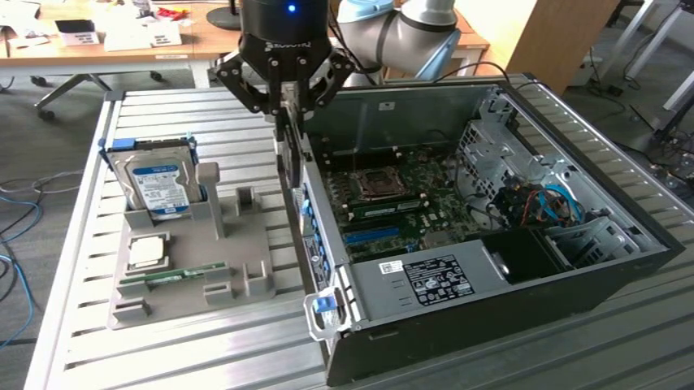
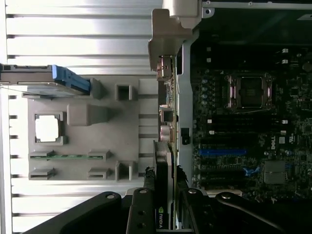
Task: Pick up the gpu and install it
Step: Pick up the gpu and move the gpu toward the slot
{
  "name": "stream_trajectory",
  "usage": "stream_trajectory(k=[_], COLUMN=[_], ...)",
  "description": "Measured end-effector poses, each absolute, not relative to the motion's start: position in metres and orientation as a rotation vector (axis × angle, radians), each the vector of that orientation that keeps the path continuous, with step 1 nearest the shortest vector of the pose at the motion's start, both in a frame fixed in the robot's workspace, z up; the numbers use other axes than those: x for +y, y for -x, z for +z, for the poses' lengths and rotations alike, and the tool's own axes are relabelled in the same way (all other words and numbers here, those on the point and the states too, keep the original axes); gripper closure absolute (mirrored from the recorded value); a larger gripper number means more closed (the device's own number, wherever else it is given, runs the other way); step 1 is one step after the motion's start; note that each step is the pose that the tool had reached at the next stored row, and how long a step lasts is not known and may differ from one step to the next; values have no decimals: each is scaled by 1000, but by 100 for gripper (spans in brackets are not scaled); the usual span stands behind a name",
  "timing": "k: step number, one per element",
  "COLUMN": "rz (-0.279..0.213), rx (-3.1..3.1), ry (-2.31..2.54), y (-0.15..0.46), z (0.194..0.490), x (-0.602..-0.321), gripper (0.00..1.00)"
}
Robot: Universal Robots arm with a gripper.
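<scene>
gripper point(image 1: 285, 110) clenched on gpu point(image 1: 288, 162), gpu hanging edge-on beneath it, above open computer case point(image 1: 456, 284) side wall

The NVIDIA name with its green logo stands on the edge of the gpu point(image 2: 165, 165), close to where the gripper point(image 2: 165, 194) clamps the card. White letters on the motherboard point(image 2: 243, 122), turned sideways, read DELL. The computer case point(image 1: 488, 341) carries a white barcode sticker point(image 1: 392, 266) and a black label point(image 1: 444, 283) with white print, both too small to read. The words on the blue-and-white label of the hard drive point(image 1: 161, 183) cannot be made out either
</scene>
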State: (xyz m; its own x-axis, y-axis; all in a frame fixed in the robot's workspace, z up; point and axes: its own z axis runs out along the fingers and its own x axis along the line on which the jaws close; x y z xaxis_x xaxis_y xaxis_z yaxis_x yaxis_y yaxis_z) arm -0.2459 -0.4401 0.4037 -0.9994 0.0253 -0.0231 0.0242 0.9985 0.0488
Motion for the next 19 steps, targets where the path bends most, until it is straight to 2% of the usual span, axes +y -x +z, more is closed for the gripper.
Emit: stream_trajectory(k=[19], rz=[78], rx=[3117], ry=[-39], y=[175], z=[404], x=[-440], gripper=[73])
